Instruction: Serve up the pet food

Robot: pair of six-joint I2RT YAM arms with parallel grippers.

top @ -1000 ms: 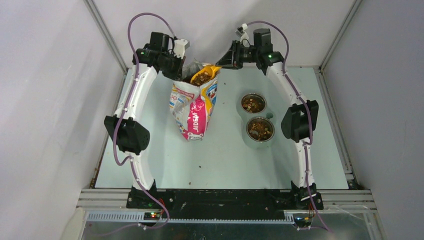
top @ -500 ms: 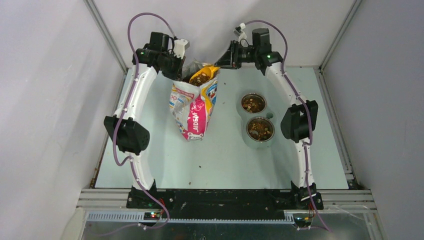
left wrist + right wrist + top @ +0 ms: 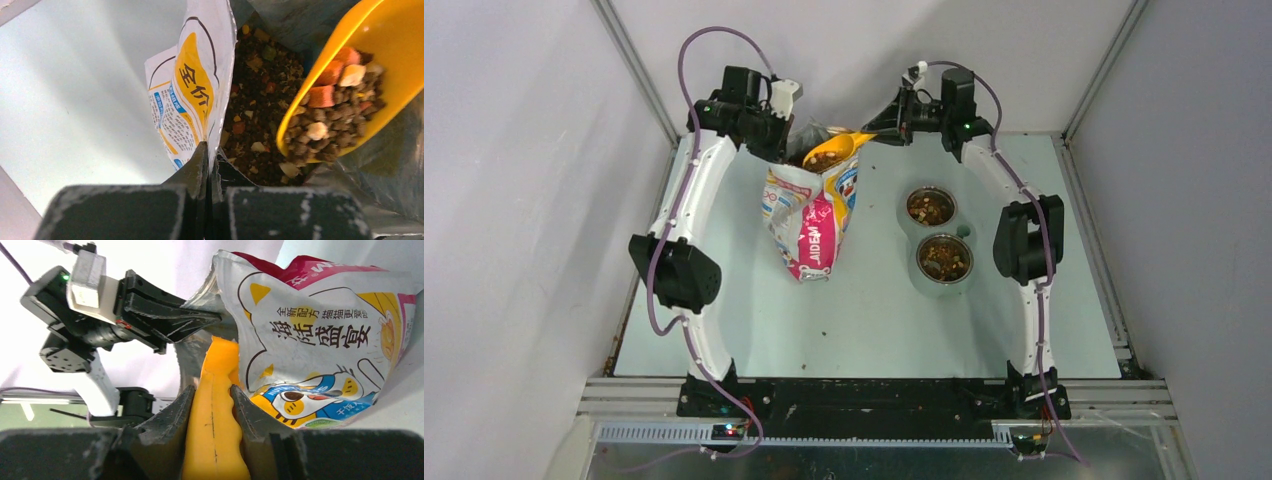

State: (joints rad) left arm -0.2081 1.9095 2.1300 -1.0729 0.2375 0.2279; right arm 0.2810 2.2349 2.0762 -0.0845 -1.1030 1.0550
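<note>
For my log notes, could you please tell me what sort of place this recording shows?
Likely a robot lab cell, not a home: a pale table boxed in by aluminium rails and bare grey walls.

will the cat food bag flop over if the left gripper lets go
Probably floppy: the bag is thin creased film, its rim pinched by the left gripper. The pet food inside likely weighs it down, so it may stand, but the mouth could sag.

"AIDEM"; "全价"; "全新配方" on the bag (image 3: 809, 225)
</note>
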